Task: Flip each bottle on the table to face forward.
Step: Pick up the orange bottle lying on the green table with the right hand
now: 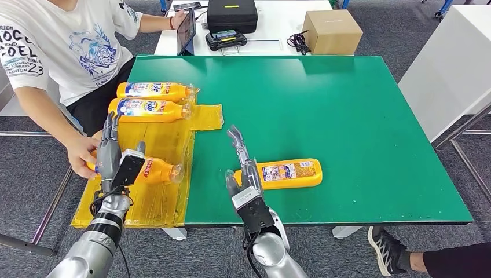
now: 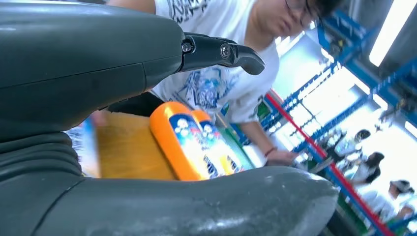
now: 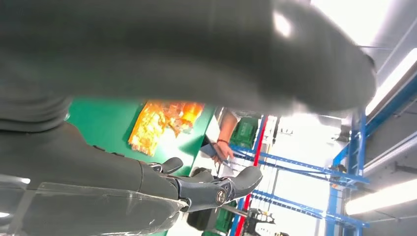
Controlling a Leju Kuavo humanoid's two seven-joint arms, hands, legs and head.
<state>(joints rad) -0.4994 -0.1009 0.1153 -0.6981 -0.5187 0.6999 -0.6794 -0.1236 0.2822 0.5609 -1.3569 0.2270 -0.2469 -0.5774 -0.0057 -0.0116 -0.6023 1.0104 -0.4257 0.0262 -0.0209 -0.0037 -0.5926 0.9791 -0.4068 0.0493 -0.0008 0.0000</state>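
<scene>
Several orange bottles with blue-white labels lie on their sides. Two bottles [image 1: 151, 99] rest side by side at the far end of a yellow plastic sheet [image 1: 156, 202]; the left wrist view shows them [image 2: 189, 142] beyond my spread thumb and fingers. A third bottle [image 1: 159, 171] lies on the sheet, partly under my left hand [image 1: 111, 152], whose fingers are stretched out flat and grip nothing. A person's hand [image 1: 81, 155] touches that bottle's base end. A fourth bottle [image 1: 288, 174] lies on the green table [image 1: 347, 116]. My right hand [image 1: 243, 171], fingers straight, is at its cap end.
A person in a white T-shirt [image 1: 63, 46] sits at the table's left. Behind the green table stand a cardboard box [image 1: 332, 30], a black case [image 1: 231, 14] and a tablet [image 1: 186, 30]. A white table [image 1: 451, 69] is at the right. A shoe [image 1: 385, 249] is by the near right corner.
</scene>
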